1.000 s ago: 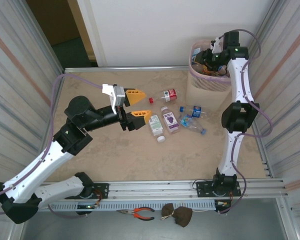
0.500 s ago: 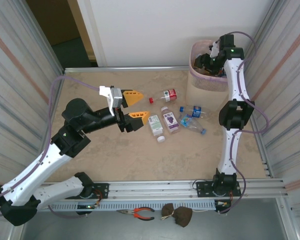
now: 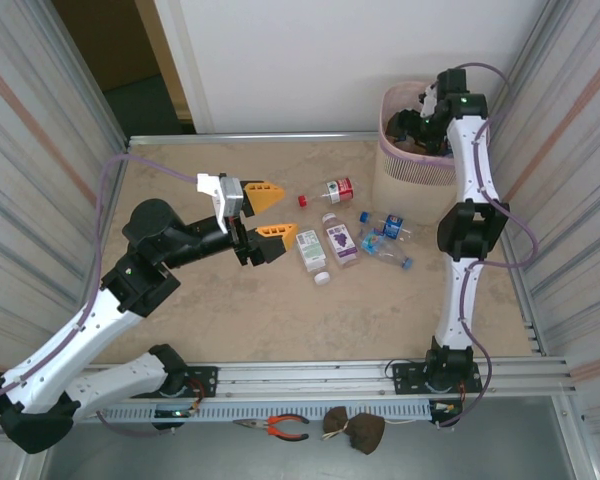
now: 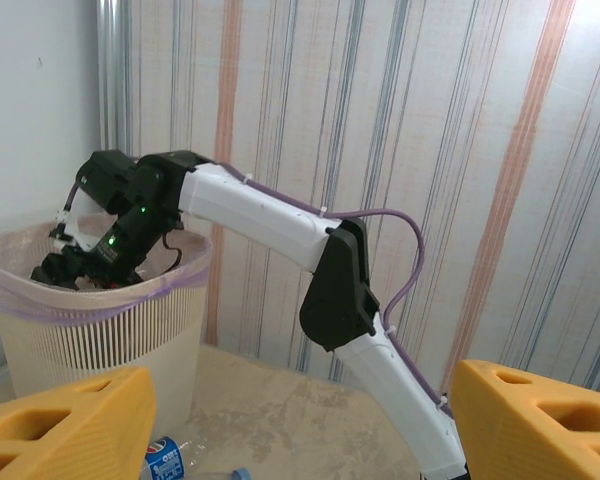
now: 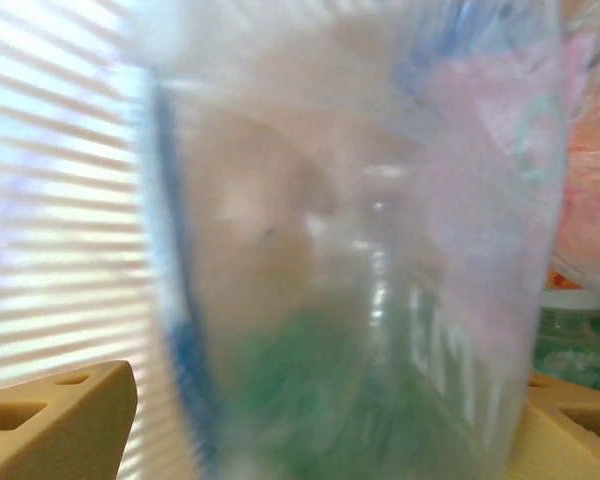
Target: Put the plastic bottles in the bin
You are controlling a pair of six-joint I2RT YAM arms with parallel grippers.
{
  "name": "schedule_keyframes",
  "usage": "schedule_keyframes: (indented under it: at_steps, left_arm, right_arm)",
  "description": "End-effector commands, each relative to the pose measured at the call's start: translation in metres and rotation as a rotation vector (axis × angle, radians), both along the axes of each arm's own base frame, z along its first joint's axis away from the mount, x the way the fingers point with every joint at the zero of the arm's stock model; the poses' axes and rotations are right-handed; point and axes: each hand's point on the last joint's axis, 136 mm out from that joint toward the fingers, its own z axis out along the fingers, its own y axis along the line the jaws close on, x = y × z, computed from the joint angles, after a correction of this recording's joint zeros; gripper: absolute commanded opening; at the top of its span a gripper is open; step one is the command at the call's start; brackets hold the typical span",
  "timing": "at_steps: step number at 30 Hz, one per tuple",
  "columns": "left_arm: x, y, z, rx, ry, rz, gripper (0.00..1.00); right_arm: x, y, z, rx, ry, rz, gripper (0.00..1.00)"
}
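Several plastic bottles lie mid-table: a red-labelled one (image 3: pixel 335 189), a white-labelled one (image 3: pixel 311 250), a purple-labelled one (image 3: pixel 340 240), a blue-labelled one (image 3: pixel 388 222) (image 4: pixel 165 460) and a clear one (image 3: pixel 385 250). The pale pink bin (image 3: pixel 405 168) (image 4: pixel 90 340) stands at the far right. My right gripper (image 3: pixel 412 125) (image 4: pixel 65 265) (image 5: pixel 330 420) reaches down into it, jaws wide apart, with a motion-blurred clear bottle (image 5: pixel 360 250) between the orange fingers (image 5: pixel 55 420). My left gripper (image 3: pixel 272 215) (image 4: pixel 300 420) hovers open and empty, left of the bottles.
More bottles lie inside the bin (image 5: pixel 580 320). Metal rails edge the table and striped walls close both sides. Pliers (image 3: pixel 278 428) and a brown pouch (image 3: pixel 355 430) lie off the front edge. The left half of the table is bare.
The right gripper has dipped further into the bin and its jaws have spread, with the bottle now blurred between them. The left arm drew back slightly to the left.
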Motion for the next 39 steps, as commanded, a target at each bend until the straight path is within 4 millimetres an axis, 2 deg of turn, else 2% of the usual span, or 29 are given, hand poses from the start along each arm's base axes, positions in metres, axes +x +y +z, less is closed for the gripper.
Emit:
schedule_keyframes:
  at_steps: [1,14,22,25,28,30,33,39]
  left_arm:
    - [-0.001,0.005,0.006,-0.027,-0.016,0.017,0.78]
    - [0.005,0.003,0.003,-0.021,-0.002,0.034,0.78]
    - [0.013,-0.002,-0.005,-0.001,0.021,0.044,0.78]
    - [0.015,-0.004,-0.006,-0.001,0.024,0.041,0.78]
    - [0.016,-0.007,-0.007,0.000,0.027,0.032,0.78]
    - [0.017,-0.008,-0.006,0.003,0.030,0.026,0.78]
    - [0.018,-0.008,-0.007,0.003,0.033,0.029,0.78]
    - [0.020,-0.006,-0.007,0.008,0.032,0.049,0.78]
  right_arm:
    - [-0.018,-0.004,0.056,-0.010,-0.096,-0.014,0.85]
    - [-0.052,-0.006,0.125,-0.054,-0.232,-0.014,0.85]
    - [-0.088,0.000,0.142,-0.106,-0.261,0.018,0.85]
    - [-0.098,0.001,0.143,-0.112,-0.274,0.025,0.80]
    - [-0.092,-0.006,0.139,-0.109,-0.293,-0.008,0.59]
    - [-0.082,-0.009,0.134,-0.084,-0.290,-0.020,0.45]
    - [-0.063,-0.016,0.127,-0.052,-0.292,-0.042,0.30]
    - [-0.023,-0.020,0.106,0.014,-0.280,-0.044,0.19]
